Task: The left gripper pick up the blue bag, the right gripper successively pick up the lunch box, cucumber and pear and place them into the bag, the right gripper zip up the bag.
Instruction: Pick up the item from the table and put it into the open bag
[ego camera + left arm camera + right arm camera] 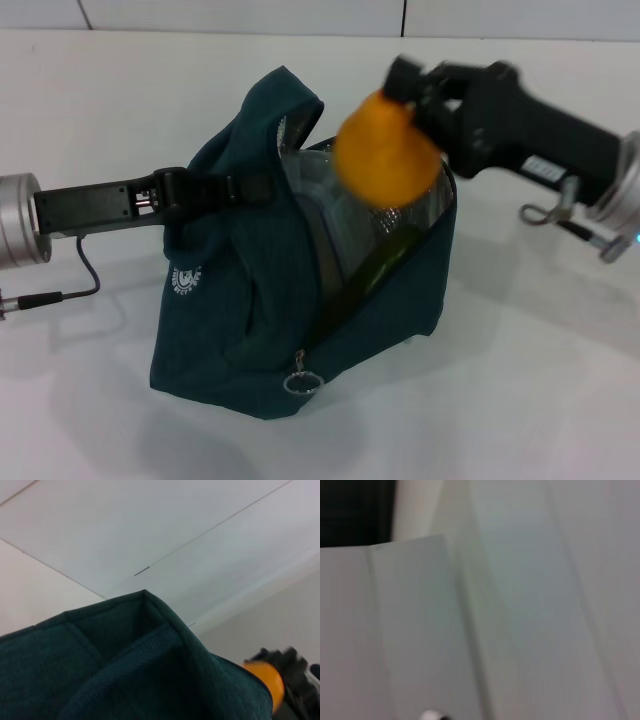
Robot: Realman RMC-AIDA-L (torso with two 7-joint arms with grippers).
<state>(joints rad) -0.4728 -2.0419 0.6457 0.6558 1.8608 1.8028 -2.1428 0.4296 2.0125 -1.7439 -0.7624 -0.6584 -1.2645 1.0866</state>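
From the head view, the blue bag (270, 290) stands mid-table (540, 380), its mouth held up by the left gripper (232, 188), fingers pinching its handle. The right gripper (405, 95) holds the pear (385, 155) above the opening; the cucumber (385, 262) and lunch box (335, 222) lie inside.

The left wrist view shows the bag's fabric and the pear beyond it.

The right wrist view shows only blurred pale surfaces.

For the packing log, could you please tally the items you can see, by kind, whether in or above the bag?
Bag: 1
Pear, held over the bag by the right gripper: 1
Cucumber, in the bag: 1
Lunch box, in the bag: 1
Total: 4
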